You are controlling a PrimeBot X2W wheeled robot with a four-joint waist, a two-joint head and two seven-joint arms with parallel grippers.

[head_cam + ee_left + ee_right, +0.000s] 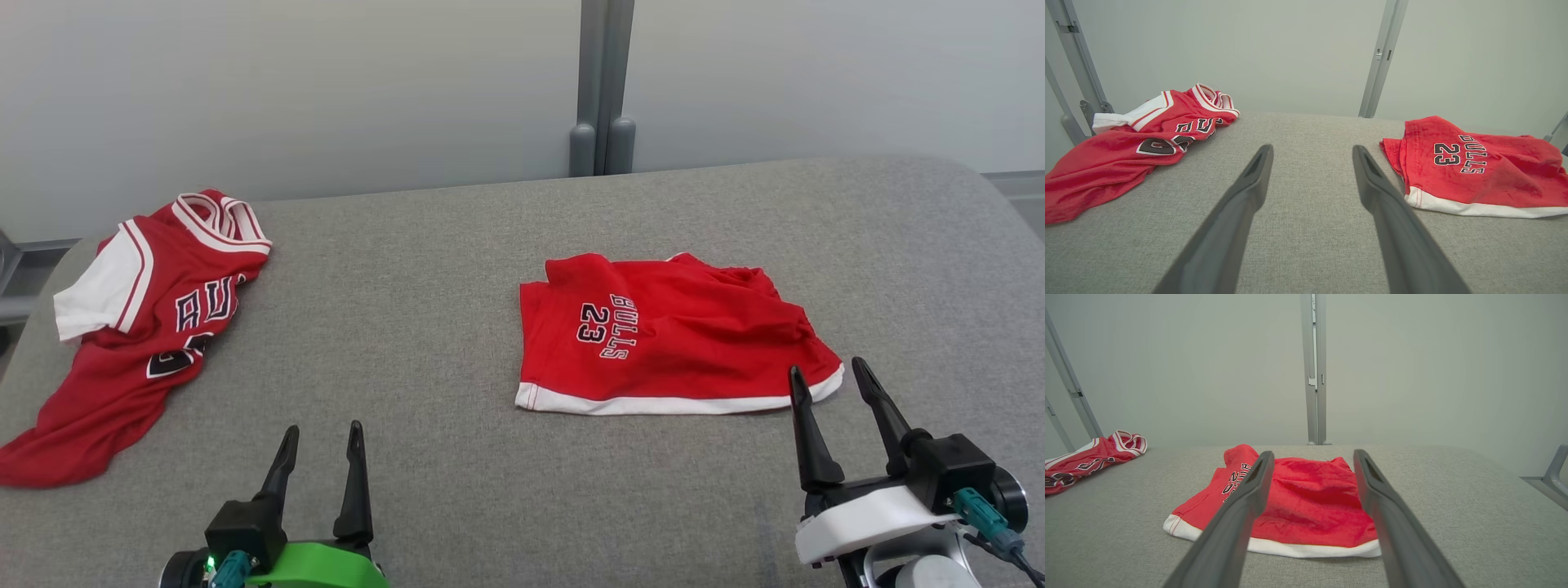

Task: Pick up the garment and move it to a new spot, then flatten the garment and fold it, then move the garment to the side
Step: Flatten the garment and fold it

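Note:
Red shorts [678,335] with a white hem and "BULLS 23" lettering lie roughly flat, a little rumpled, right of centre on the grey padded table [424,327]. A red and white jersey [139,327] lies crumpled at the far left. My left gripper [324,427] hovers open and empty near the front edge, between the two garments. My right gripper [826,367] is open and empty just in front of the shorts' right hem corner. In the left wrist view my gripper [1311,148] points between the jersey [1118,159] and shorts [1486,179]. In the right wrist view my gripper [1313,452] frames the shorts [1310,502].
A grey metal post [602,90] stands against the pale wall behind the table's back edge. The table top rounds off at its far right corner [971,175] and at its left edge beside the jersey. Bare grey fabric stretches between the garments.

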